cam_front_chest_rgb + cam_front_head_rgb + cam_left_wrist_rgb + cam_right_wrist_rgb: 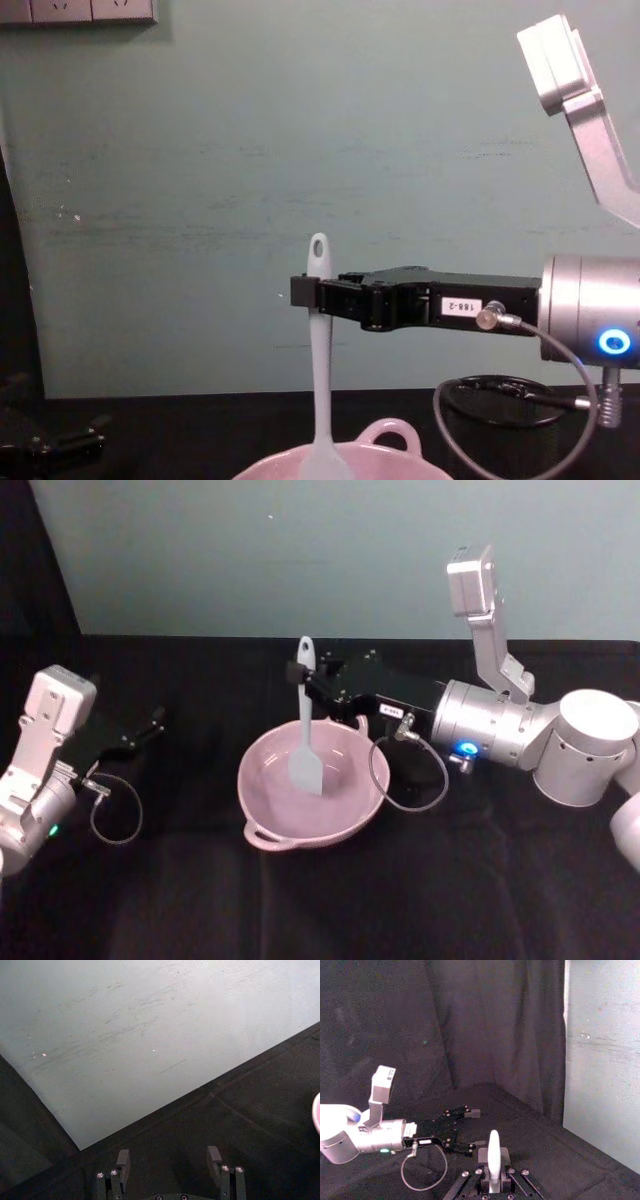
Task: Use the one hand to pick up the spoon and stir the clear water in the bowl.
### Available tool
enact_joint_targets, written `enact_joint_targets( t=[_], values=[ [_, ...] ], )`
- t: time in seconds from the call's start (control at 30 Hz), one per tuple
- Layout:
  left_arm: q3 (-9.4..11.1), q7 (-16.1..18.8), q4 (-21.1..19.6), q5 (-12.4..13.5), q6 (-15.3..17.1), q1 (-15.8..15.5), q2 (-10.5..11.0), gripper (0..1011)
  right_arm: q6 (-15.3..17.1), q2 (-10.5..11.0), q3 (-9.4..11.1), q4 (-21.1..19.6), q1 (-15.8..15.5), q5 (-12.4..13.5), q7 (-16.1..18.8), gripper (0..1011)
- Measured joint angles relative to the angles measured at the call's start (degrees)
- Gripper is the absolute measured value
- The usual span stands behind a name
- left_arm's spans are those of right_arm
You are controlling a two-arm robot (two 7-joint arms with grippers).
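My right gripper [300,672] is shut on the upper handle of the white spoon [305,750] and holds it upright over the middle of the table. The spoon's flat blade reaches down inside the pale pink bowl [320,835]. From the chest, the spoon [320,380] hangs straight from the right gripper [305,292], with its holed end above the fingers and its blade dipping behind the bowl's rim [385,438]. The right wrist view has the spoon's handle [493,1152] clamped between the fingers. My left gripper [155,720] rests open at the table's left side, away from the bowl.
A black wire-mesh cup [500,395] stands behind the bowl under my right arm, whose cable loops beside the bowl. Black cloth covers the table and a pale green wall rises behind it. The left gripper [169,1160] looks toward that wall.
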Motion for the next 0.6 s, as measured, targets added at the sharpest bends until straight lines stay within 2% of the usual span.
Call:
enact_joint_targets(
  t=[0.37,0.6],
  values=[
    [0.0,0.0,0.0,0.0,0.0,0.0,0.0,1011,-0.3,-2.0,-1.0,2.0,0.2,-1.7,1.2,121],
    [0.0,0.0,0.0,0.0,0.0,0.0,0.0,1011,-1.6,-4.7,-1.7,5.4,1.4,-3.1,1.6,121]
  ],
)
